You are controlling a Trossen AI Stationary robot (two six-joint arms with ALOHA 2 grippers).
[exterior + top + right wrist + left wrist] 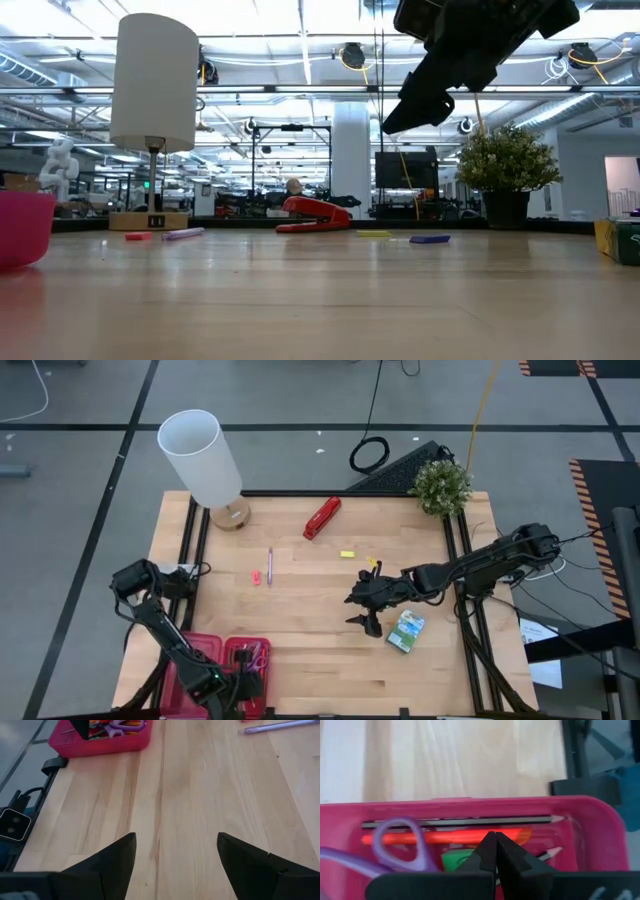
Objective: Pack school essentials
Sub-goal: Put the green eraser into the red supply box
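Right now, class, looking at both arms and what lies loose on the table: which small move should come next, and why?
Probably the right tool, open above bare wood, should shift sideways to the crayon box close beside it and lower over it. The box lies outside the pink bin, while the left tool is shut over the bin holding pencils and scissors.

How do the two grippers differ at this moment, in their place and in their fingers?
The left gripper is over the pink box at the table's near edge, while the right gripper hangs above bare wood beside the crayon box. The left gripper's fingers are pressed together; the right gripper's fingers stand wide apart. Both are dark two-finger grippers, and neither holds anything.
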